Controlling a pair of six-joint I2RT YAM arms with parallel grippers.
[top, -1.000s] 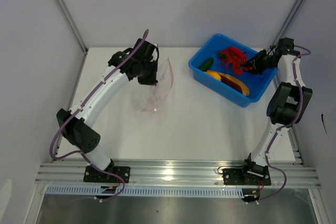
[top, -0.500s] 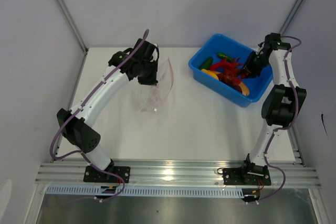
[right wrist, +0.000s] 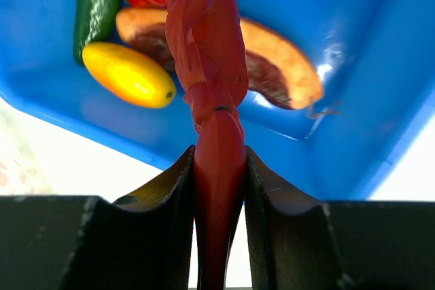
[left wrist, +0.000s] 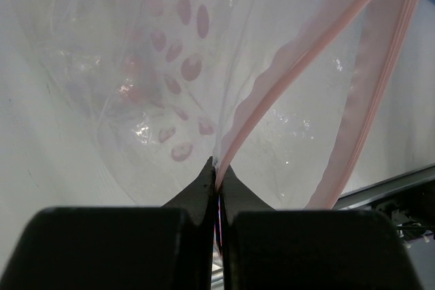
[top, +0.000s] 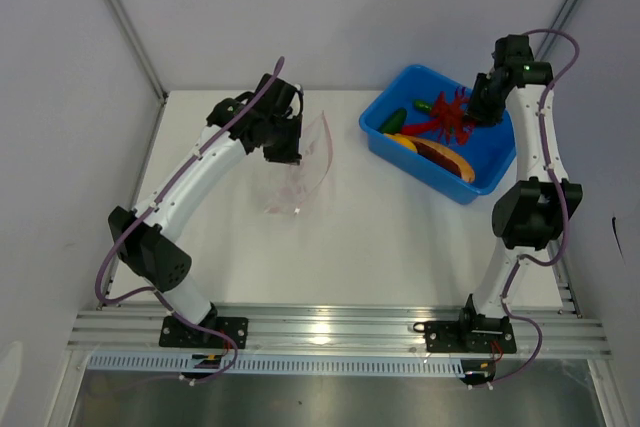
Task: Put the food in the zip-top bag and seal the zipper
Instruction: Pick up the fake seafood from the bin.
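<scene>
Meanwhile left pincer (left wrist: 217,174) pinches the zipper (left wrist: 306,45), right pincer (right wrist: 219,161) clamps red food (right wrist: 207,45) over bin (right wrist: 353,120).

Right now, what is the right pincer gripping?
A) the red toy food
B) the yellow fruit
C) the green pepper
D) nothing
A: the right pincer is shut on the red toy food, held over the blue bin where the yellow fruit and green pepper lie.
</scene>
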